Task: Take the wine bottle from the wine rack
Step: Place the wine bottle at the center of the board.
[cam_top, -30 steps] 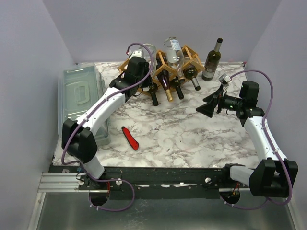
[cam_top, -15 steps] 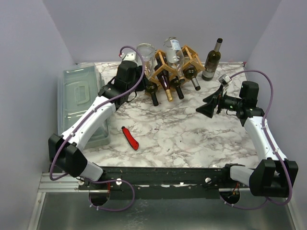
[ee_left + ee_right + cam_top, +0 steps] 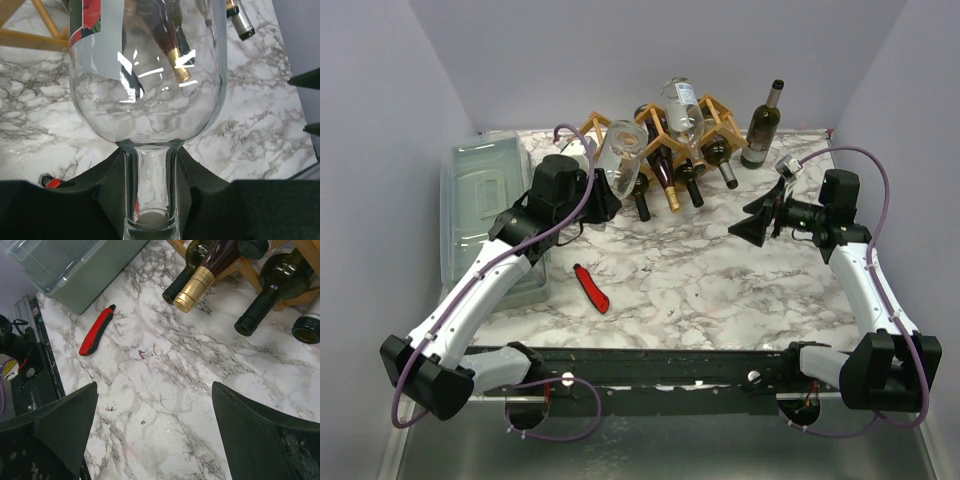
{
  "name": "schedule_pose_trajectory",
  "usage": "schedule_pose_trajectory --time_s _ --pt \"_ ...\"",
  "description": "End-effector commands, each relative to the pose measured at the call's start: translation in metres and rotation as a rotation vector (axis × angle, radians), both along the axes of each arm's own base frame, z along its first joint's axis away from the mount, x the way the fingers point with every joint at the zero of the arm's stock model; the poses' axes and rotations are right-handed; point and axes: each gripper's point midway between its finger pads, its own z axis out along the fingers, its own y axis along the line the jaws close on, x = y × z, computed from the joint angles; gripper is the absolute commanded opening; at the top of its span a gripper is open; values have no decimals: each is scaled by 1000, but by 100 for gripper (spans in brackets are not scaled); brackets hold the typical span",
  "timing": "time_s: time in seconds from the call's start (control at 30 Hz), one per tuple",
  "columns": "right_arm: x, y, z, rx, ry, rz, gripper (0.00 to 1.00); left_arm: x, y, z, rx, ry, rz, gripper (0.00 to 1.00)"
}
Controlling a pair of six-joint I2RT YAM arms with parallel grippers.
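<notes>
1 clear wine bottle (image 3: 145,100), label (image 3: 95,35) unreadable, clamped by left jaws; right jaws apart.

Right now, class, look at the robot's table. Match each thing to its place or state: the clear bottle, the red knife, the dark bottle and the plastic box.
Things:
1. clear bottle
2. red knife
3. dark bottle
4. plastic box

Places or states:
A. lying flat on the bare marble table
B. standing upright just right of the rack
C. held by its neck in the left gripper
D. sitting along the left edge

Pairs: 1-C, 2-A, 3-B, 4-D
</notes>
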Motion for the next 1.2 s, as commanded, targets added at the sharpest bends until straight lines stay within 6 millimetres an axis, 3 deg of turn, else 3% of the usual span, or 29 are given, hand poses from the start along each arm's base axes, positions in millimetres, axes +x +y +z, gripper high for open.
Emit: schedule_pose_trajectory --time_s 0.0,0.2,0.5,0.77,1.17 --pt "-3 0 11 -14 -47 16 99 -29 -7 69 -110 -211 -142 0" --pt "-15 6 15 5 -75 92 99 -69 -3 47 -89 -125 -247 0" --pt "-25 10 12 7 -107 161 99 -110 -7 19 -50 17 -373 0" --pt "-26 9 11 -12 -123 167 99 -136 -22 -3 24 104 -511 0" --pt "-20 6 8 -33 -120 135 99 -147 -36 -35 247 195 -649 0"
